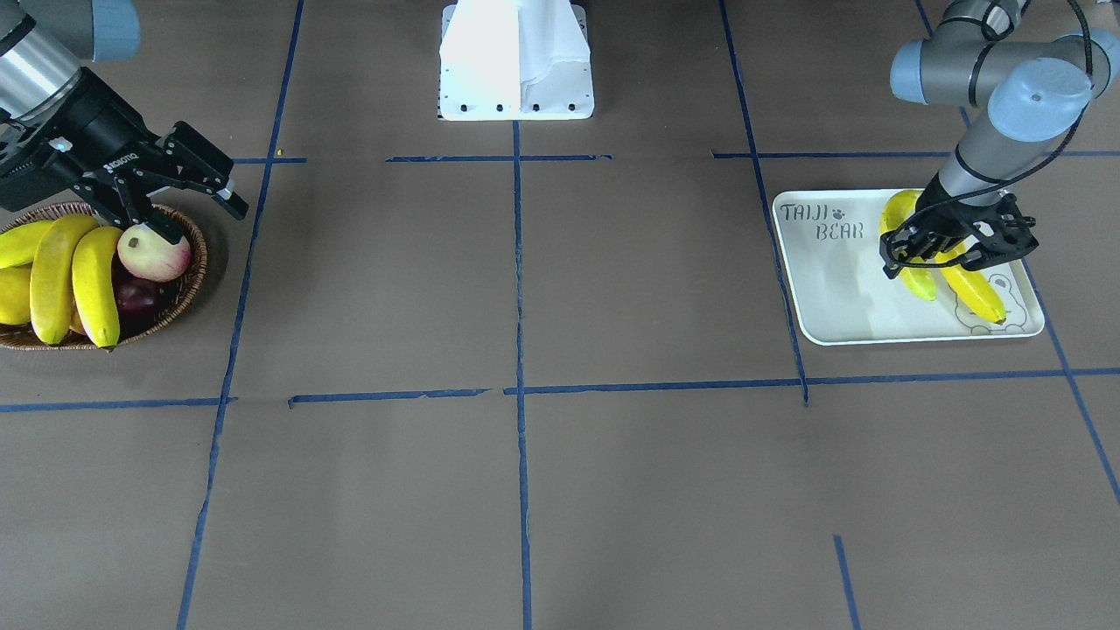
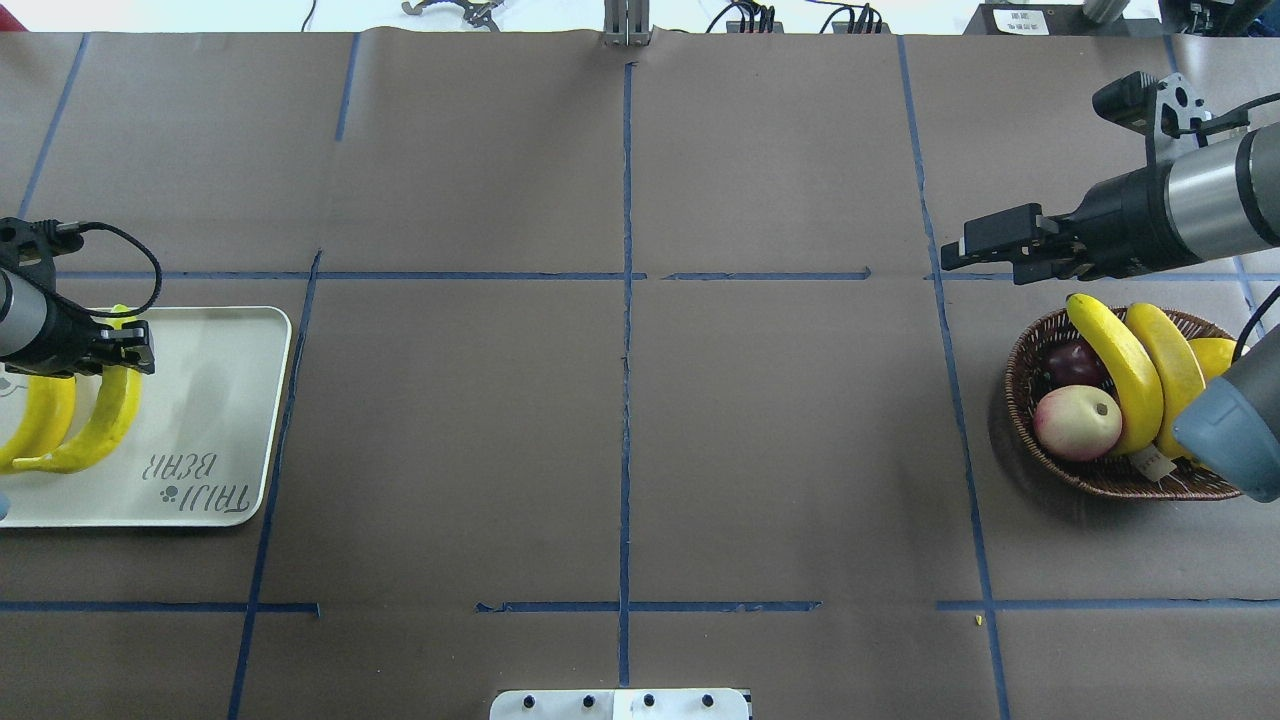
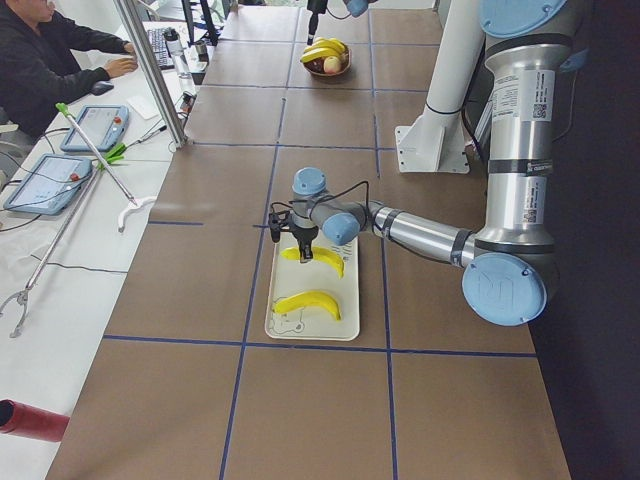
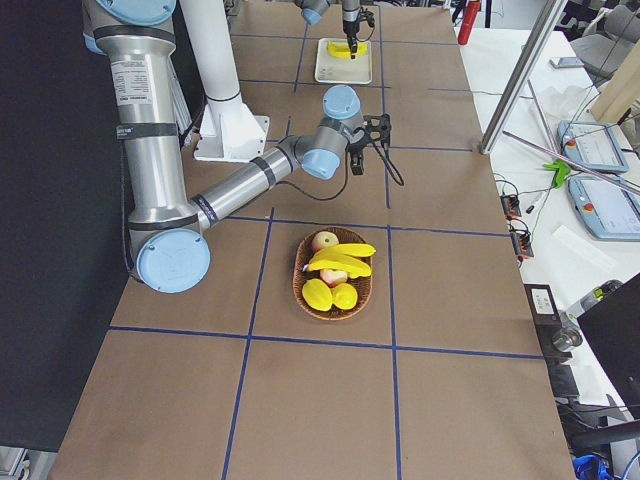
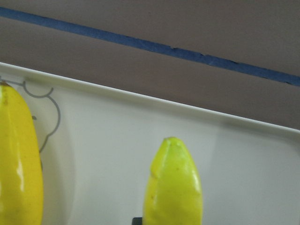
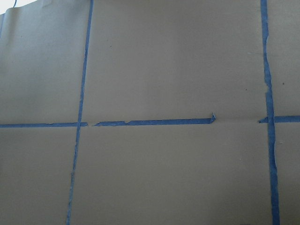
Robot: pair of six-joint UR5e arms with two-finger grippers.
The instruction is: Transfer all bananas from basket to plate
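The off-white plate [image 1: 831, 289] printed "TAIJI BEAR" holds two bananas. My left gripper [image 1: 949, 249] is low over it and shut on one banana [image 1: 919, 282] near its end; that banana is held above the plate. It also fills the bottom of the left wrist view [image 5: 173, 187]. The other banana [image 1: 976, 293] lies beside it. The wicker basket [image 1: 188, 280] holds several bananas [image 1: 52, 280], also seen from overhead [image 2: 1120, 370]. My right gripper [image 1: 206, 219] is open and empty, high above the table beside the basket.
A pink-and-cream fruit [image 1: 153, 254] and a dark red one [image 1: 136, 297] share the basket. The white robot base [image 1: 516, 61] stands mid-table. Blue tape lines cross the brown paper. A person and tablets [image 3: 95, 125] are beside the table.
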